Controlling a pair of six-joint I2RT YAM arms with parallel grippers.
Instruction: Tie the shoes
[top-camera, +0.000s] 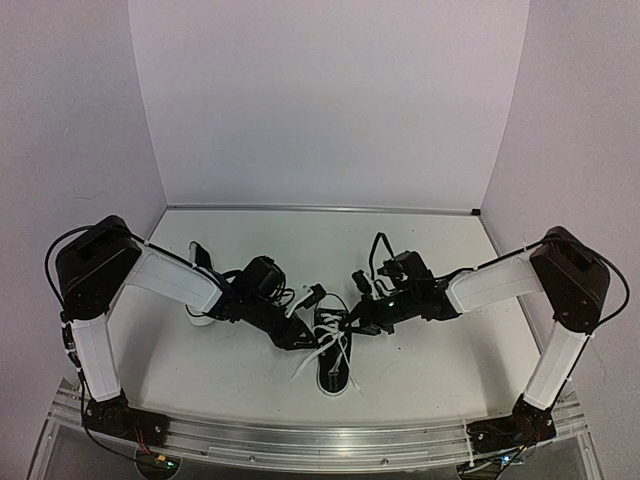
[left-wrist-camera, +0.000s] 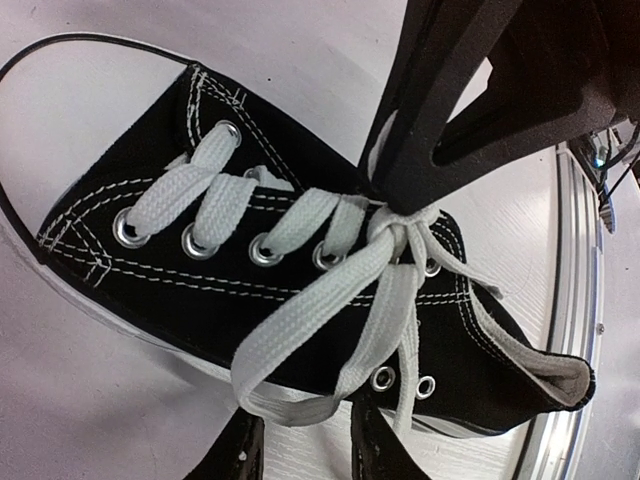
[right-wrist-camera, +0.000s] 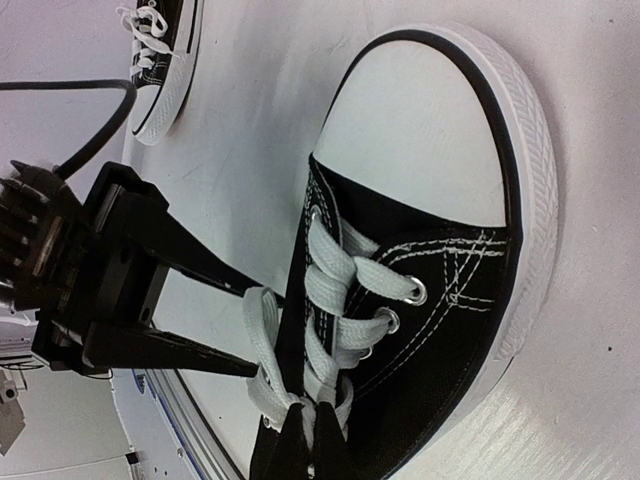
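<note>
The shoes: one (top-camera: 335, 360) is set near the middle of the table (top-camera: 420, 240), between the two arms. The other (right-wrist-camera: 165, 90) is seen well apart on the left side, partly hidden behind the left arm in the top view. Laces (left-wrist-camera: 300, 215) are threaded through the eyelets and crossed above them. Right gripper (left-wrist-camera: 398, 205): fingers are pressed together on the laces at that crossing. Left gripper (right-wrist-camera: 255, 332): fingers are held apart, one on each side of a lace strand, with no clamping seen. Loose lace ends are draped over the shoe's side.
</note>
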